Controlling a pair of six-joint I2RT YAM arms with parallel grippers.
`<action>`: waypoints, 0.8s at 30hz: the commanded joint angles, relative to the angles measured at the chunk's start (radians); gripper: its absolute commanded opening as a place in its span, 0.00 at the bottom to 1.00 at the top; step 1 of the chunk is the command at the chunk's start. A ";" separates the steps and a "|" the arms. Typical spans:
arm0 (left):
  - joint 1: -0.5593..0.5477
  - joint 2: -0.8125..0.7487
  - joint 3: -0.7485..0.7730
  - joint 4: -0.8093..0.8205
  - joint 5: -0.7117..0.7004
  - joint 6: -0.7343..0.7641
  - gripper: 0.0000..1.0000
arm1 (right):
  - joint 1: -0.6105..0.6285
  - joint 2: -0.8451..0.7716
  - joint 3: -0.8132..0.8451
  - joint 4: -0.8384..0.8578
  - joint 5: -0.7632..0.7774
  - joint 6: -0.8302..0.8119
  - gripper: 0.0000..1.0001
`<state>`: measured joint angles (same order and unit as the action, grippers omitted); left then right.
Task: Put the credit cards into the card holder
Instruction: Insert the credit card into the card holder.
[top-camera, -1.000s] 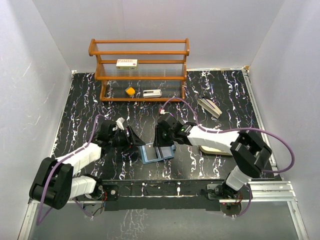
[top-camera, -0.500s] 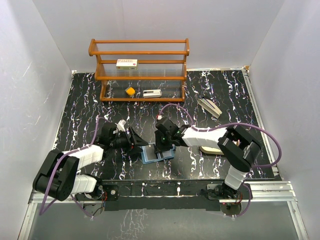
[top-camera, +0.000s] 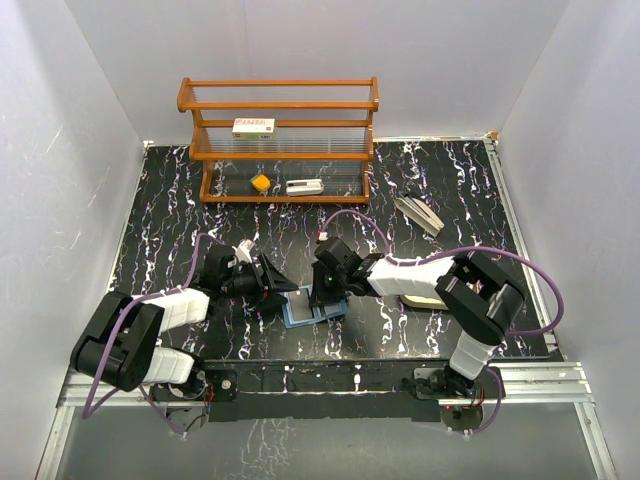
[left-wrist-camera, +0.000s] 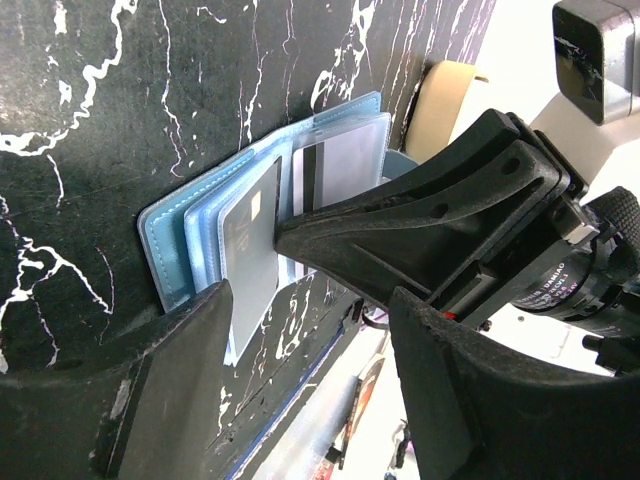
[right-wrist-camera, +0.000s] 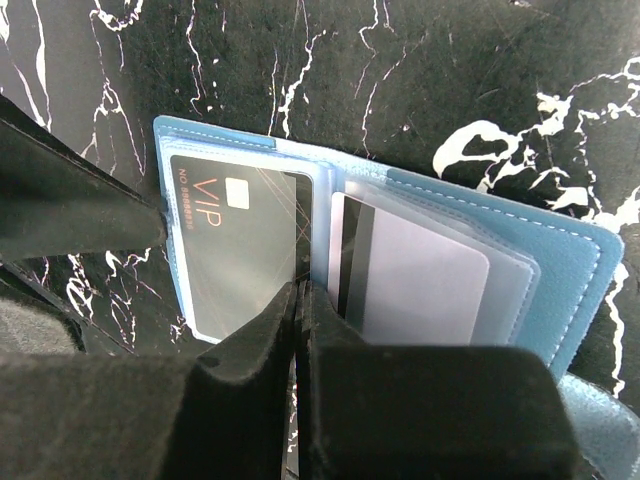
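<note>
Credit cards (left-wrist-camera: 250, 250) sit in the open card holder (right-wrist-camera: 570, 270), flat on the table (top-camera: 170, 220) between the two arms: a dark VIP card (right-wrist-camera: 235, 250) in the left sleeve, a pale striped card (right-wrist-camera: 420, 290) in the right. The right gripper (right-wrist-camera: 300, 292) is closed, tips together at the fold; whether a sleeve edge is nipped between them cannot be told. The left gripper (left-wrist-camera: 310, 300) is spread wide and holds nothing, one finger against the holder's outer edge. If that finger slips, the holder may slide or fold shut; a drag from the closed tips could work a card out. From above, the right gripper covers part of the holder, so any loose cards there are hard to spot.
</note>
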<state>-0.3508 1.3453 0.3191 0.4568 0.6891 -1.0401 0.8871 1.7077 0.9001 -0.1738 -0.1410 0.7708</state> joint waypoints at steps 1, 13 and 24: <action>-0.004 -0.014 0.015 -0.011 0.009 0.021 0.63 | 0.004 0.021 -0.035 0.015 0.018 0.005 0.00; -0.004 -0.017 0.024 -0.056 -0.017 0.063 0.63 | 0.004 0.015 -0.051 0.028 0.020 0.011 0.00; -0.014 0.002 0.010 0.031 0.004 0.021 0.61 | 0.004 0.023 -0.068 0.053 0.011 0.019 0.00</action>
<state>-0.3538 1.3579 0.3195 0.4644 0.6754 -1.0218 0.8822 1.6997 0.8673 -0.1173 -0.1532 0.7929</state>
